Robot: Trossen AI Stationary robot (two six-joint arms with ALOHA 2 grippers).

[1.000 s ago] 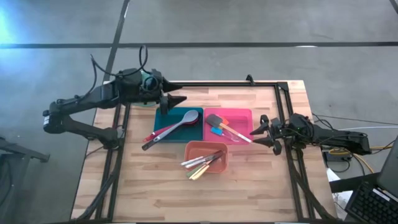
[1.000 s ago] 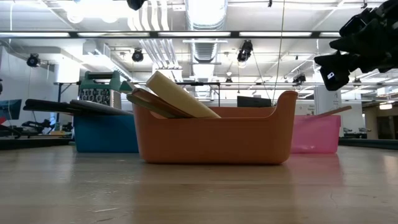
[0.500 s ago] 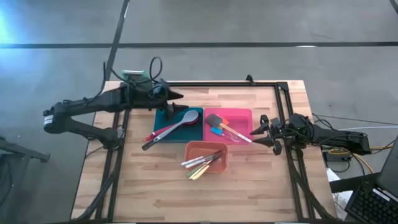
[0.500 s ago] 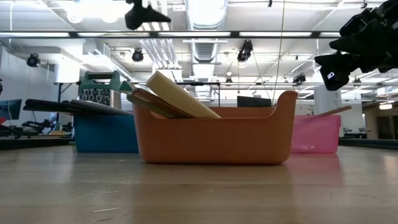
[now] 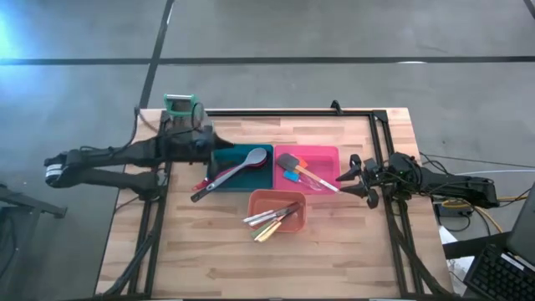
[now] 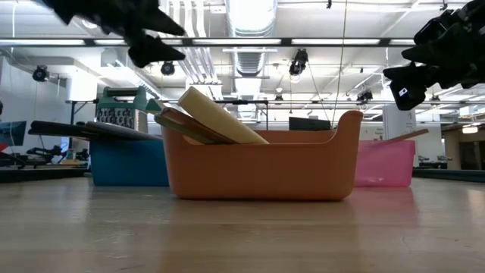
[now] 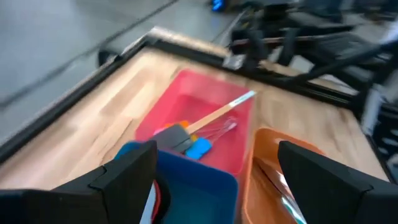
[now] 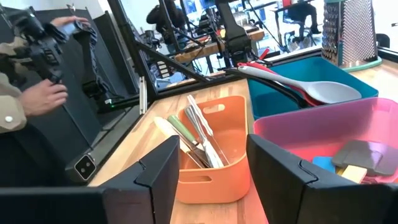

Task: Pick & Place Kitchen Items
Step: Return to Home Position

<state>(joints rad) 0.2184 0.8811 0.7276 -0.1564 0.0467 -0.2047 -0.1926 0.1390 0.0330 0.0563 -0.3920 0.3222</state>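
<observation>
Your left gripper [image 7: 217, 180] hangs open and empty by the blue bin [image 5: 261, 180]; your right gripper [image 8: 214, 174] waits open, far right. The utensils [image 5: 242, 170] look sorted, so take it home.

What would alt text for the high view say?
Three utensil-filled bins cluster on the wooden table: blue rectangular bin, pink rectangular bin, orange rectangular bin. The left gripper hovers by the blue bin's corner; the right gripper sits beside the pink one, fingers open.
</observation>
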